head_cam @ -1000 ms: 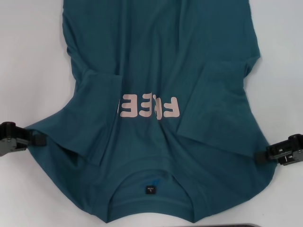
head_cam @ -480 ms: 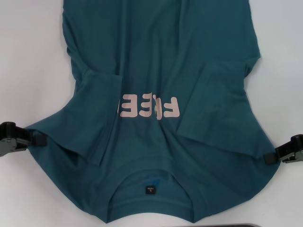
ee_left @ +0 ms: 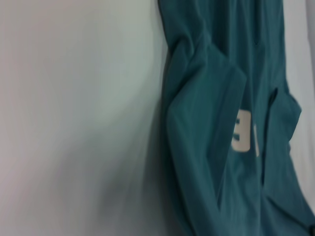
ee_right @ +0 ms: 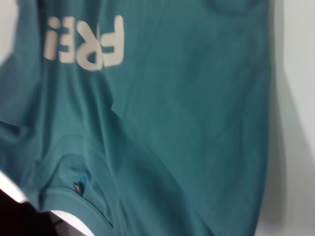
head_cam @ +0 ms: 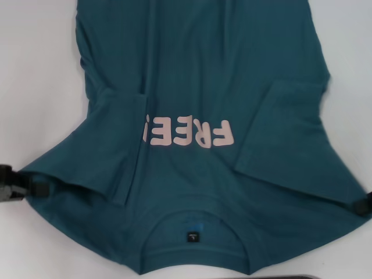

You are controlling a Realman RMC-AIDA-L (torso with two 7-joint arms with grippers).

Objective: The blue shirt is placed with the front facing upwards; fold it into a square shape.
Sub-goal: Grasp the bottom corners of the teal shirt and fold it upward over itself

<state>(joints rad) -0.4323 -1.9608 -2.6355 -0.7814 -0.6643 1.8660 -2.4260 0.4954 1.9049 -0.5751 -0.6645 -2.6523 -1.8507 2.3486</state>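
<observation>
1 blue shirt lies lengthwise, collar toward the robot.

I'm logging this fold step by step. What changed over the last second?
Both grippers moved outward: the left gripper and right gripper now sit at the head view's edges, stretching the blue shirt wider. Its right fold opened, uncovering the letters. Both sleeves stay folded in; the neck label faces up.

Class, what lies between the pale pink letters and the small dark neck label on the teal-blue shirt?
Only plain teal shirt fabric between pink letters and neck label, in the head view.
</observation>
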